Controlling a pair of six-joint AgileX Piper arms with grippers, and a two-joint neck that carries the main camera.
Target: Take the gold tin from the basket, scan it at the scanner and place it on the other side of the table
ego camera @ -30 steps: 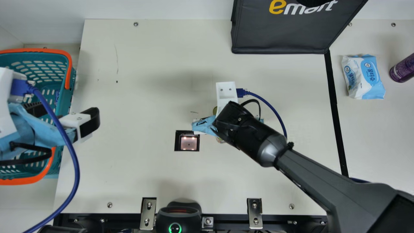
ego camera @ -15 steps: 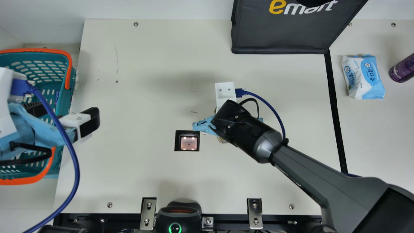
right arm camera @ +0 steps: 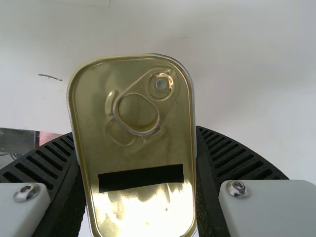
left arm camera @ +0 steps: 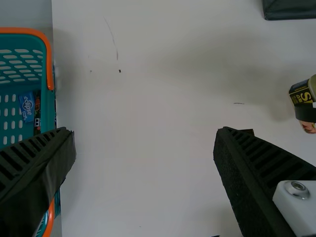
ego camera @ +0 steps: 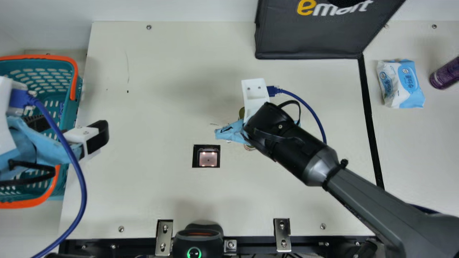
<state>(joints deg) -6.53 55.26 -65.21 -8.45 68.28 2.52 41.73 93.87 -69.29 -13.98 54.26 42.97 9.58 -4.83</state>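
Observation:
In the main view my right gripper [ego camera: 229, 132] is over the middle of the table, just beyond and right of the square scanner window [ego camera: 208, 158]. Parts of the gold tin [ego camera: 241, 113] stick out from beneath it. The right wrist view has the gold lid of the tin [right arm camera: 133, 148], with pull ring and black strip, clamped between the ribbed fingers of my right gripper [right arm camera: 135, 133]. At the basket's right side, my left gripper [ego camera: 70, 128] is held wide open. Nothing is between its fingers in the left wrist view [left arm camera: 144, 132], where the tin [left arm camera: 301, 95] appears farther off.
The teal basket [ego camera: 73, 107] at the left holds a few small packs [left arm camera: 27, 106]. A black bag [ego camera: 308, 39] stands at the back, wipes [ego camera: 401, 84] and a purple can [ego camera: 444, 74] lie right of the black line. A black device [ego camera: 198, 240] sits at the front edge.
My right gripper has closed on the tin and risen a little. My left arm has stayed put. The camera has moved very slightly.

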